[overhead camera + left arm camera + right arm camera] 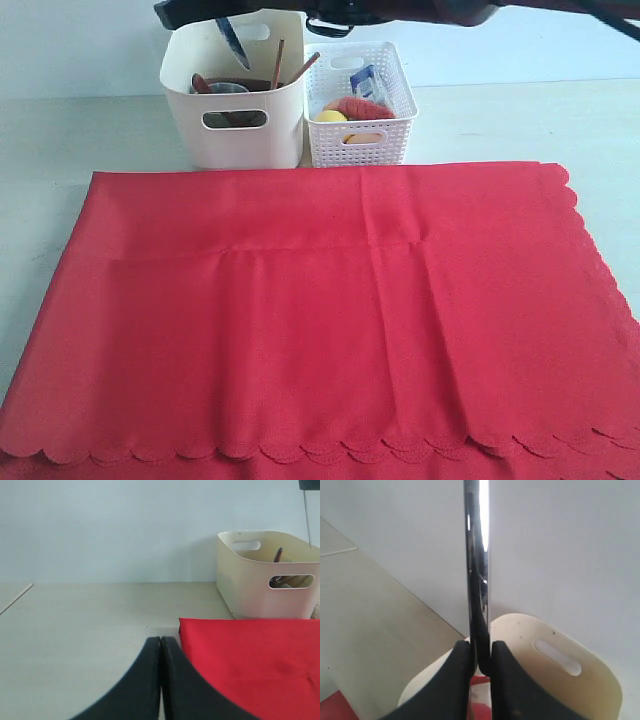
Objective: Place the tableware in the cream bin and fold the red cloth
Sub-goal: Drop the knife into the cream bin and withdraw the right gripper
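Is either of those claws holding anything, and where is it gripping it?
The right gripper pinches the metal knife by its upper end, blade hanging down over the cream bin. The left gripper is shut on nothing.

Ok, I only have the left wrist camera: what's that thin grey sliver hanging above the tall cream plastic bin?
Observer: A metal knife, blade down, clamped in the right gripper.
Operator: Anything beside the cream bin?
Observer: A small white perforated plastic basket holding food, close on its right in the exterior view.
Operator: And the bright red scalloped cloth, how far does it reach?
Observer: It lies spread flat, wider than both containers together.
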Available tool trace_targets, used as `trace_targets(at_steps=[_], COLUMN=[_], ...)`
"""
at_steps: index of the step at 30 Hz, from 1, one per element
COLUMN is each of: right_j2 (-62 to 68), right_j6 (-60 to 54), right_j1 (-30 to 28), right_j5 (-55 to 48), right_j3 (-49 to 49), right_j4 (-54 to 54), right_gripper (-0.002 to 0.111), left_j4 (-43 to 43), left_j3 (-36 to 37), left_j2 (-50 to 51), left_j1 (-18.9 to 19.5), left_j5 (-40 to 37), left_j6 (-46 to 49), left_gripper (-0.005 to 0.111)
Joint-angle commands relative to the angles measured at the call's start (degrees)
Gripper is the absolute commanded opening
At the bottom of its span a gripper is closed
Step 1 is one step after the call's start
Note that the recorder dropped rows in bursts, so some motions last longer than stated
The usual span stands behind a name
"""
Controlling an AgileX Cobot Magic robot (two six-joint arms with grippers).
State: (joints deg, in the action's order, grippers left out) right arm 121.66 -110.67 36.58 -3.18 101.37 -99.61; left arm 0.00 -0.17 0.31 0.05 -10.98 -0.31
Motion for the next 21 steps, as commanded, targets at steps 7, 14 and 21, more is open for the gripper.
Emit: trace_targets(at_steps=[7, 14, 21], right_j2=[3.12, 0.88, -4.68], right_j6=[5.71, 22.09, 22.41], right_j1=[0.04, 0.04, 0.04], right_j5=[6.33, 1.86, -2.31], right_j3=[3.05, 2.84, -3.17], right_j4=[-0.33, -0.33, 3.46], right_gripper=[0.062, 0.084, 0.070], left_j4=[0.00, 0.00, 0.00], left_j3=[0.17, 0.17, 0.17], left_j2=[-0.31, -0.31, -0.31], left_j1=[0.10, 0.10, 0.10], left_j5=[0.31, 0.31, 0.31], left_j6=[-0.37, -0.37, -0.37], left_gripper=[0.002, 0.002, 0.002])
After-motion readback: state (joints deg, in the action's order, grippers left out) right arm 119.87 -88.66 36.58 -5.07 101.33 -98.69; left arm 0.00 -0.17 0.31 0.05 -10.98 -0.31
